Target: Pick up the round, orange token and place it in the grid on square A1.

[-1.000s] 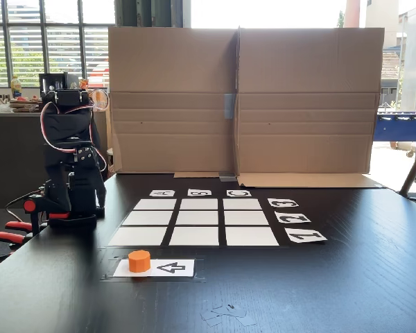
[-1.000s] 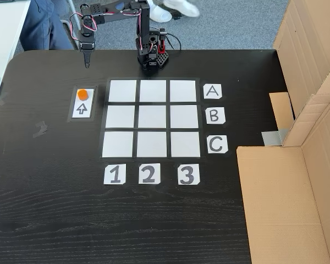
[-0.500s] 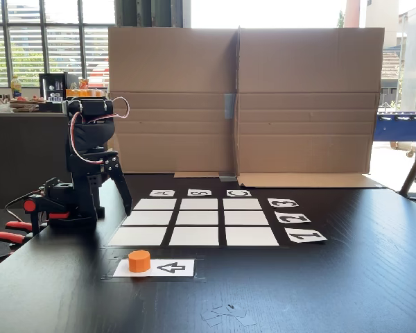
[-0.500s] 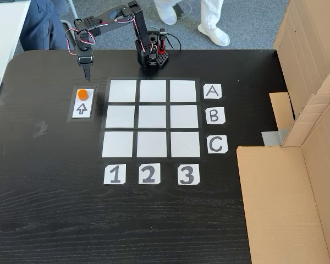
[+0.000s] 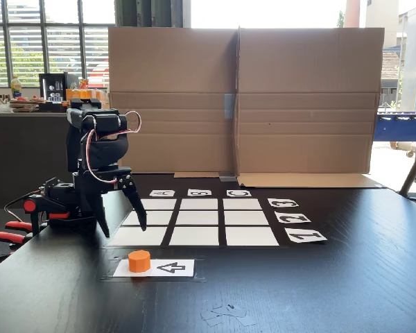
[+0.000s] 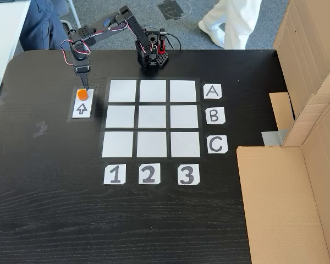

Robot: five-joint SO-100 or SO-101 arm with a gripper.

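Claw (image 5: 121,230) fingers hang spread apart and empty, pointing down, above the bench and not touching anything. In the low fixed view the token (image 5: 139,261) sits lower and a little to the right of the fingertips, nearer the camera; in the high fixed view the claw (image 6: 83,87) tip is just above the token (image 6: 83,94), almost over it. So the token lies slightly ahead of and beneath the claw, and I judge the next move is a short reach forward and a drop to straddle it. The token rests on the blank end of the arrow card (image 6: 82,102), just outside the grid (image 6: 152,118). Square A1 (image 6: 122,91) is the nearest corner cell, just beside the card on the grid's A row. Cardboard panels (image 5: 241,97) stand at the bench's (image 6: 55,209) edge.
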